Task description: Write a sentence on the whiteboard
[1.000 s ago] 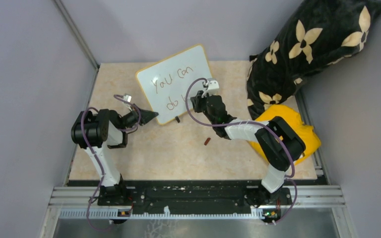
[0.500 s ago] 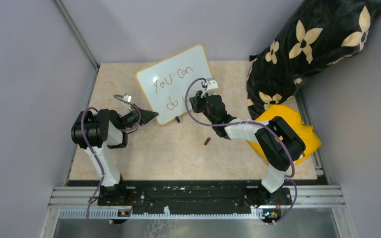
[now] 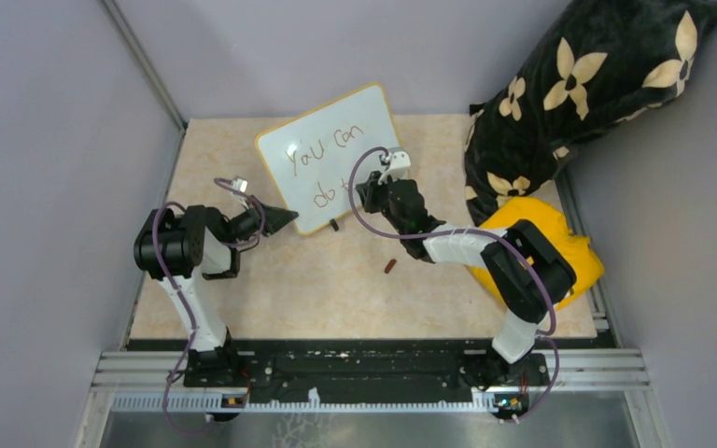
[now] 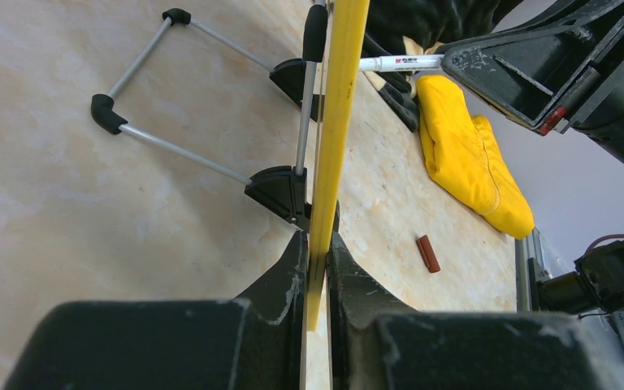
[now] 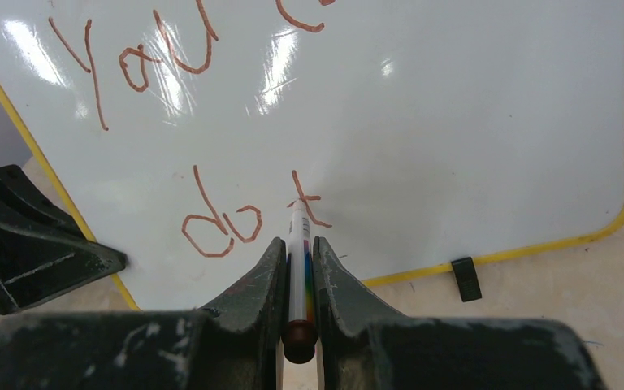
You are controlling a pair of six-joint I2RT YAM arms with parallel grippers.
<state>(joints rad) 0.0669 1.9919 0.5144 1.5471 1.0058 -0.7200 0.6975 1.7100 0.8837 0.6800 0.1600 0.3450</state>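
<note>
The whiteboard stands tilted at the back middle of the table. My left gripper is shut on its yellow frame at the lower left corner, jaws pinching the edge. My right gripper is shut on a white marker, whose tip touches the board. The sentence reads "You can" on the upper line and "do t" below in reddish-brown strokes; the marker tip rests at the "t". The left wrist view shows the marker meeting the board's front.
A brown marker cap lies on the table in front of the board. A yellow cloth and a black flowered cushion fill the right side. The board's wire stand spreads behind it. Grey walls close in left and back.
The right gripper shifted slightly left with the marker, and the single stroke after "do" now has a crossbar, making a "t". The left arm has held still.
</note>
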